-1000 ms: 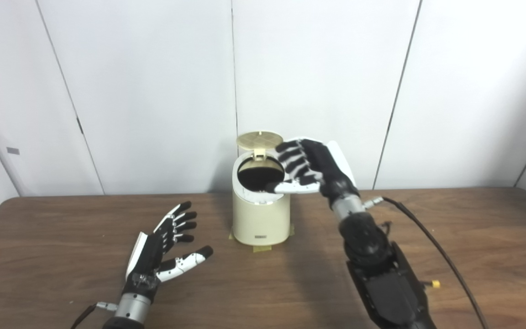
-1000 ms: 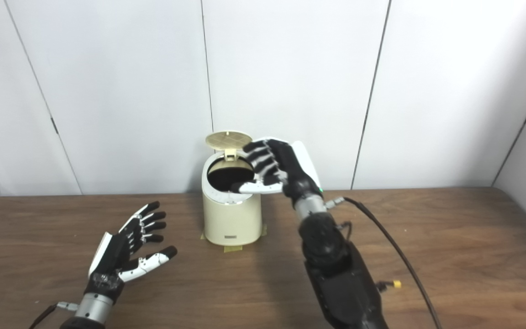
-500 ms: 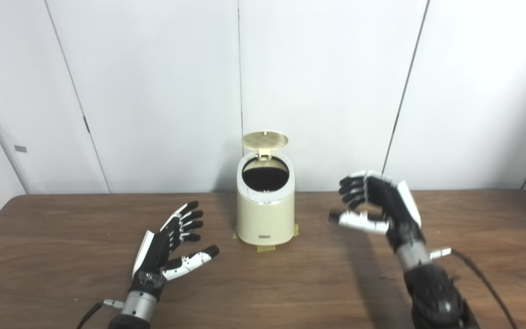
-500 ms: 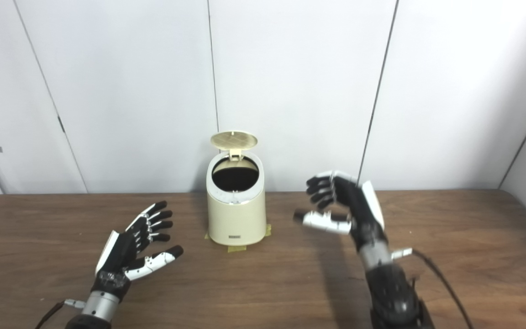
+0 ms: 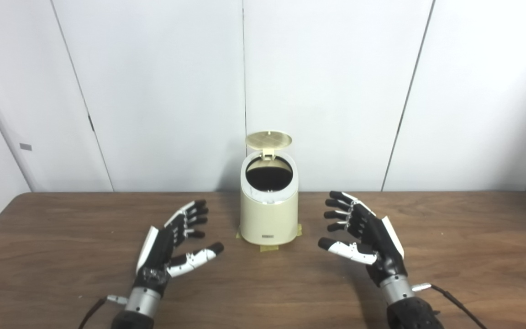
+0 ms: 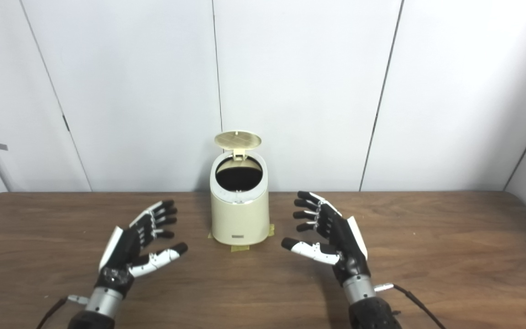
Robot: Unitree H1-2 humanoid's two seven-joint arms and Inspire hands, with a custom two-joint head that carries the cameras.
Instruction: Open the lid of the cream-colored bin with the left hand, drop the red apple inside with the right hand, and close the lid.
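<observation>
Bin open, both robot hands empty and parked on either side of it.

The cream-colored bin stands upright at the back centre of the tabletop, its base apparently fixed by tape tabs, presumably so that lid handling does not shift it. The lid is hinged up at the rear, leaving the dark opening exposed. The left robot hand sits low over the tabletop to the left of the bin, fingers spread, holding nothing; this position suits a reach to the lid for closing. The right robot hand sits to the right of the bin, also spread and empty. No red apple is visible on the tabletop or in either hand; the bin interior is too dark to confirm its contents. Count: one bin, one lid, two robot hands, no apple in view.
</observation>
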